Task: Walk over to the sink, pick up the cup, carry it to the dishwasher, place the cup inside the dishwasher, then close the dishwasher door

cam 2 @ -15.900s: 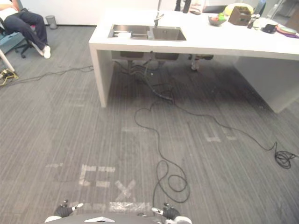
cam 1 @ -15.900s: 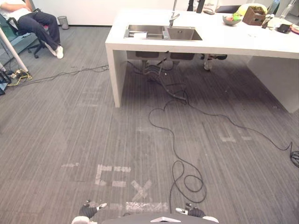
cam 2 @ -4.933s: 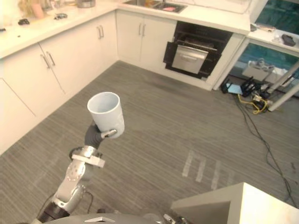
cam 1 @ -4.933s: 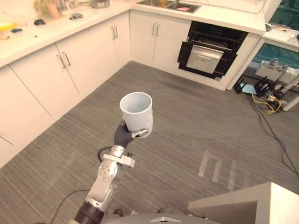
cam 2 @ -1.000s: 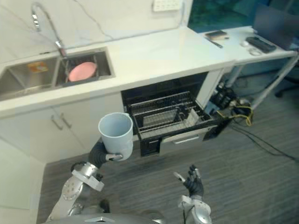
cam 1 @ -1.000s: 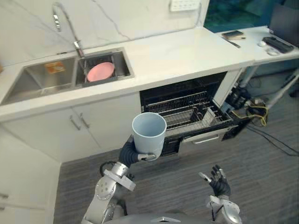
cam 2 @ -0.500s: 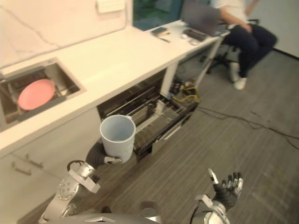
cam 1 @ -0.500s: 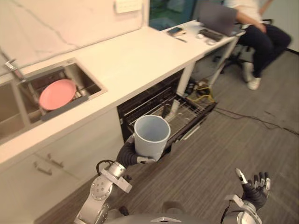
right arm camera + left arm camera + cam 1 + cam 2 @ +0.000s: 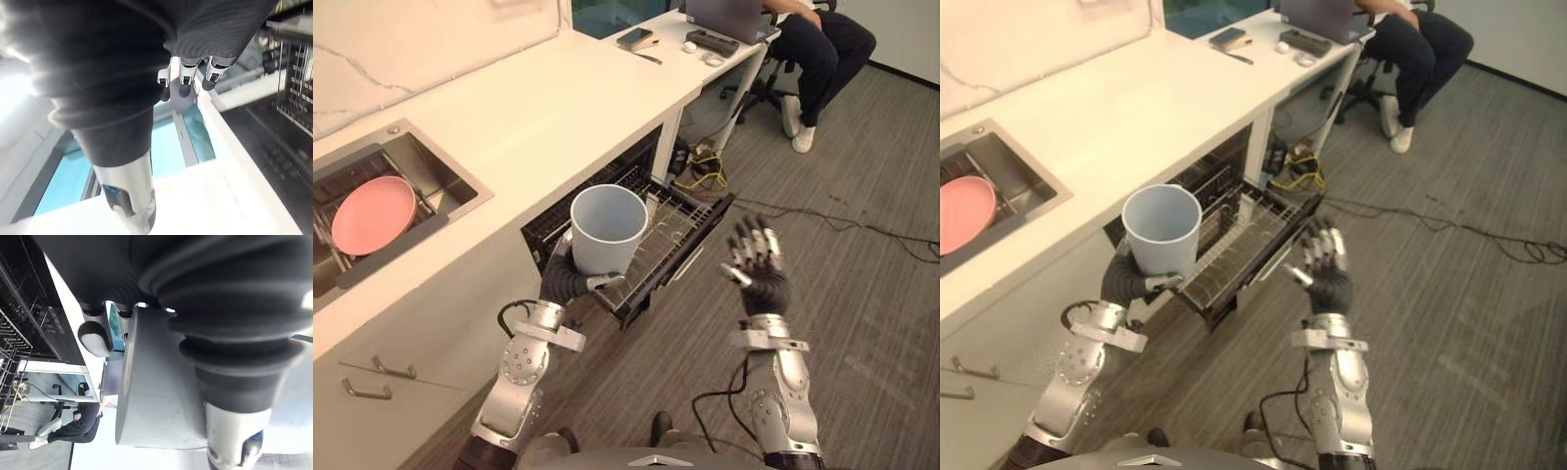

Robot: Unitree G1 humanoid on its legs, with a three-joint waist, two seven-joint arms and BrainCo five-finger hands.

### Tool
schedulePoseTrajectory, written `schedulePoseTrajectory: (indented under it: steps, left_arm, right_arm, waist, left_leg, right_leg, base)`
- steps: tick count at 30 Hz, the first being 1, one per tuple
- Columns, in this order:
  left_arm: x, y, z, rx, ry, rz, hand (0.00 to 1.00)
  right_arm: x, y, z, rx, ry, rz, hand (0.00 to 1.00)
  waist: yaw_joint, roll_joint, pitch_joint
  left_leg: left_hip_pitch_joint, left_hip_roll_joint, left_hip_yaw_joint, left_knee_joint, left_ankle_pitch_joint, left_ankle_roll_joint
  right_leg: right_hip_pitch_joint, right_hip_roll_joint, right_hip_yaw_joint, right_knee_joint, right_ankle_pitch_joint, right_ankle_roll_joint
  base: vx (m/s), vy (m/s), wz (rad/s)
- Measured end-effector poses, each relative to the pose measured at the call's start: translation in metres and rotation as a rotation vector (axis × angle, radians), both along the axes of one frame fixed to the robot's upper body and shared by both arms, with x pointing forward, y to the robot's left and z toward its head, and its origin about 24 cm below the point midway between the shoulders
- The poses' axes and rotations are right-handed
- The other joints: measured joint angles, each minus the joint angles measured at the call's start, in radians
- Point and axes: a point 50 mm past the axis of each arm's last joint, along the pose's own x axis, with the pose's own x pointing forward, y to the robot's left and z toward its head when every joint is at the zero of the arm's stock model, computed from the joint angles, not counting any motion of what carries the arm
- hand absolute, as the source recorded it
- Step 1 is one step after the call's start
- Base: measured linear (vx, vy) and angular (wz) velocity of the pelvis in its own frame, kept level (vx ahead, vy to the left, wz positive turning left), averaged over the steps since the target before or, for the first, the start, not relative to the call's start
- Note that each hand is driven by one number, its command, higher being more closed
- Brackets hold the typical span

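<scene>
Cup [image 9: 609,230] is upright and mouth-up in the left hand [image 9: 570,279], whose fingers are curled round its lower wall. In the left eye view it now hangs over the near corner of the pulled-out rack [image 9: 683,227], just below the worktop's [image 9: 548,108] front edge; half a second ago it was already over much the same part. The whole picture has swung since then. The right hand [image 9: 756,266] has come up from low down to just off the rack's outer edge, fingers spread, holding nothing.

The right eye view agrees: the cup is empty, the rack wires are outside it, and the right hand is well clear of it.

In the left wrist view, fingers [image 9: 95,338] press the cup's pale wall, with rack wires past them. The thumb probably clamps the other side, though it is too close to be sure.

In the right wrist view, fingers [image 9: 182,83] are straight and apart from the thumb, and the rack runs along one edge.

The carry looks all but done. Passing the cup to the right hand seems the next step, and the free hand is well placed to take it.
</scene>
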Motion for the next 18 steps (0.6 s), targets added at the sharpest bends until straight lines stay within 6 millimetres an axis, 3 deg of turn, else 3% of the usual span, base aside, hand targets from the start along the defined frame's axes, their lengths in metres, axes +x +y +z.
schedulePoseTrajectory:
  steps: [6, 13, 18]
  left_arm:
    - [0.010, 0.000, -0.001, 0.130, -0.063, 0.171, 1.00]
    - [0.015, 0.001, -0.011, 0.263, -0.088, 0.299, 1.00]
    - [0.015, -0.005, -0.017, 0.309, -0.090, 0.316, 1.00]
  right_arm:
    - [0.008, 0.026, 0.011, -0.002, -0.056, 0.206, 0.00]
    - [0.010, 0.042, 0.027, 0.055, -0.133, 0.295, 0.00]
    - [0.007, 0.057, 0.027, 0.085, -0.139, 0.377, 0.00]
  waist:
    - [0.005, -0.002, -0.001]
    - [0.005, -0.016, -0.011]
    - [0.005, -0.024, -0.019]
  left_leg:
    - [0.035, -0.043, -0.013, -0.087, 0.061, 0.022]
    - [0.070, -0.079, -0.022, -0.181, 0.116, 0.039]
    - [0.095, -0.096, -0.022, -0.252, 0.144, 0.035]
  right_leg:
    - [0.004, -0.021, -0.006, -0.011, 0.028, 0.003]
    - [0.011, -0.038, -0.024, -0.027, 0.056, 0.010]
    - [0.010, -0.044, -0.024, -0.031, 0.054, 0.015]
  base:
    - [-0.03, 0.043, 0.12]
    - [-0.09, 0.031, 0.07]
    - [-0.10, 0.015, -0.02]
